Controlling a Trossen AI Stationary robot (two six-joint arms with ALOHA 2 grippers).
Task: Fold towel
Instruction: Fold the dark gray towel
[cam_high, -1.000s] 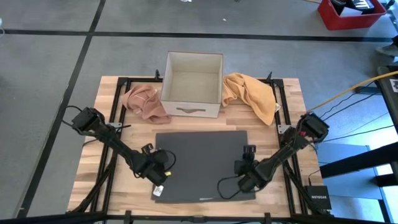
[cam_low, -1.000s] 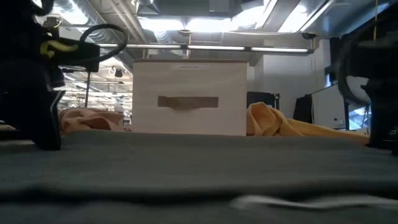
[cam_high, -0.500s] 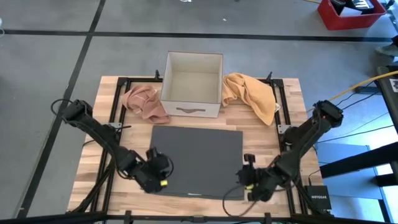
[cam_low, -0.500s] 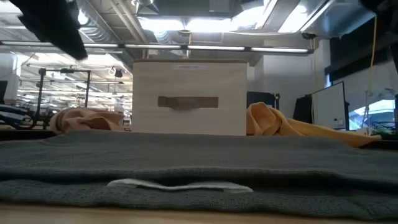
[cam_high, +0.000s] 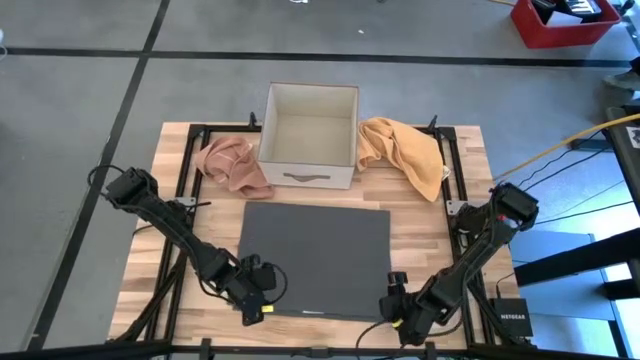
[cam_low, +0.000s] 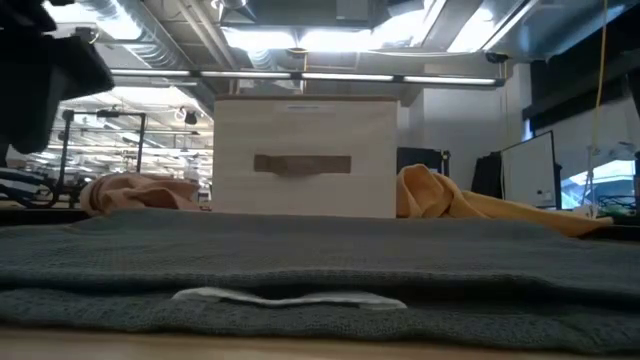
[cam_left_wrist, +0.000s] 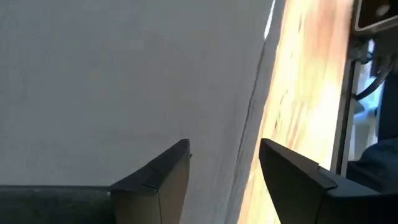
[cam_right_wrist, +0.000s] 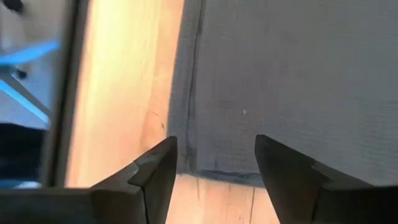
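Observation:
A dark grey towel (cam_high: 315, 260) lies flat and folded on the wooden table (cam_high: 430, 230), with a white label (cam_low: 290, 297) at its near edge. My left gripper (cam_high: 262, 298) hovers open at the towel's near left corner. In the left wrist view its fingers (cam_left_wrist: 224, 149) stand either side of the towel's near edge (cam_left_wrist: 252, 124), clear of it. My right gripper (cam_high: 400, 310) hovers open at the near right corner. Its fingers (cam_right_wrist: 214, 142) are over that corner (cam_right_wrist: 193, 165) without touching.
A white open box (cam_high: 310, 135) stands at the far middle. A pink cloth (cam_high: 232, 165) lies to its left and an orange cloth (cam_high: 405, 150) to its right. Black frame rails (cam_high: 185, 200) run along the table's sides. Bare wood shows either side of the towel.
Both grippers stood down on the towel's near part a second ago. They have since risen off it and drawn toward the near edge, the left to the near left corner, the right to the near right corner. The towel's near edge now lies flat, label showing.

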